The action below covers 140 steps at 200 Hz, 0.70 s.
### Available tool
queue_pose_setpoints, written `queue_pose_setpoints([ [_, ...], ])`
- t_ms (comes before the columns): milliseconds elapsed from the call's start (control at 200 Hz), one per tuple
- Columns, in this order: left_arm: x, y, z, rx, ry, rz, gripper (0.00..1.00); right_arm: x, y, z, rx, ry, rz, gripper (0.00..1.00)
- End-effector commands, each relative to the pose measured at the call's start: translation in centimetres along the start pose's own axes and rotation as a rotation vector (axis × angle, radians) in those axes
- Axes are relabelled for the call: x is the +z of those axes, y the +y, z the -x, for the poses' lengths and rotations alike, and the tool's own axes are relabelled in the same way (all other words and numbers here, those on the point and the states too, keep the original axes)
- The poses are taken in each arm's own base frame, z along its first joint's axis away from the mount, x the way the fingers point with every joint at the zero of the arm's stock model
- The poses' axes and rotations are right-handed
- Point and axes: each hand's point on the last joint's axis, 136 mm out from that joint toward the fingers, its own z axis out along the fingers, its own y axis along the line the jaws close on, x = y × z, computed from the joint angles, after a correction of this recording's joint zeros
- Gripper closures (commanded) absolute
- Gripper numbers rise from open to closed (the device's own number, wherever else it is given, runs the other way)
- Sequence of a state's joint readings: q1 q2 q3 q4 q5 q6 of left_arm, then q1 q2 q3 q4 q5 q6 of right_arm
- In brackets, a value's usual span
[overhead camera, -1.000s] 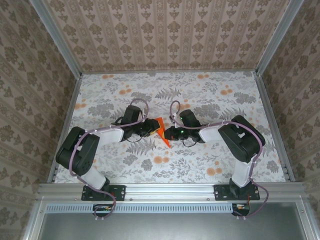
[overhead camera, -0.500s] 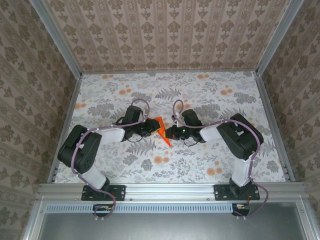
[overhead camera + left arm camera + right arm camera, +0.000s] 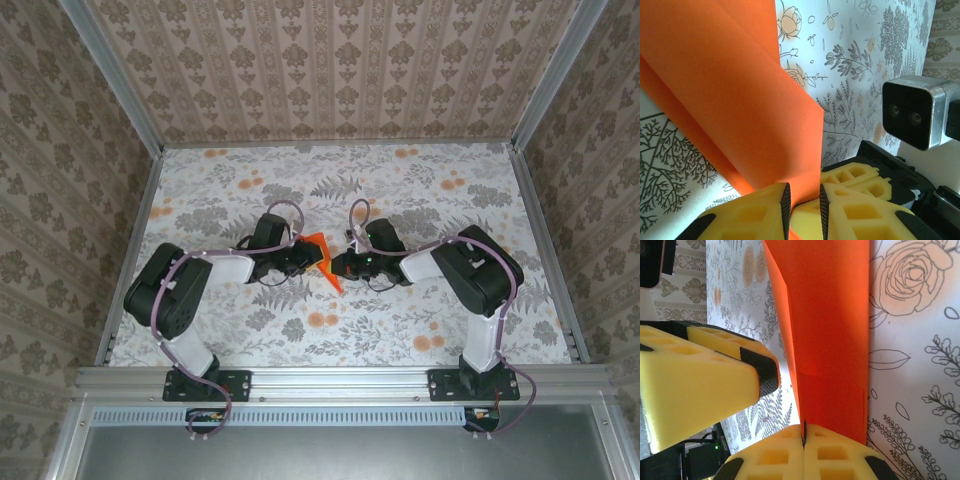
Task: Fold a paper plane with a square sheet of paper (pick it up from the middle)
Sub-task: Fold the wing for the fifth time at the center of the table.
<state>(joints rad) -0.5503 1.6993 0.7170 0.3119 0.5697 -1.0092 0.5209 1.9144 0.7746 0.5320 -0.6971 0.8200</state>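
The square sheet of paper [image 3: 322, 256] is a folded, vivid orange piece held up off the table between both grippers, one corner pointing down toward the near side. My right gripper [image 3: 339, 265] is shut on the paper's edge [image 3: 830, 315], its yellow fingertips [image 3: 803, 432] pressed together on the fold. My left gripper [image 3: 304, 258] comes in from the left. In the left wrist view its gripper [image 3: 805, 192] straddles the lower edge of the paper [image 3: 740, 100] with a clear gap between the pads. One left finger [image 3: 705, 375] stands just beside the sheet.
The table [image 3: 440, 210] has a grey and pale orange floral print, with metal rails at its sides and patterned walls around it. The right gripper's fingers [image 3: 855, 177] and its wrist camera [image 3: 912, 112] sit close in front of my left gripper.
The left gripper's jaws have narrowed a little around the paper's edge, and the left arm has shifted slightly right. The right gripper keeps its hold; the paper has hardly moved.
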Motion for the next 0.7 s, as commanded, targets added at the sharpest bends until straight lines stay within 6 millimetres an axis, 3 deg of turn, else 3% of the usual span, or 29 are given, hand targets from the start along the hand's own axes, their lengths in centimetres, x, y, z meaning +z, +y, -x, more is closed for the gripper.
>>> queue_pose_setpoints([
  [0, 0.5, -0.7, -0.1, 0.025, 0.011, -0.028, 0.75, 0.3, -0.6, -0.7, 0.035, 0.032, 0.015, 1.0],
  [695, 1.8, 1.0, -0.4, 0.001, 0.035, 0.0, 0.77, 0.8, -2.1, -1.6, 0.062, 0.065, -0.023, 1.0],
])
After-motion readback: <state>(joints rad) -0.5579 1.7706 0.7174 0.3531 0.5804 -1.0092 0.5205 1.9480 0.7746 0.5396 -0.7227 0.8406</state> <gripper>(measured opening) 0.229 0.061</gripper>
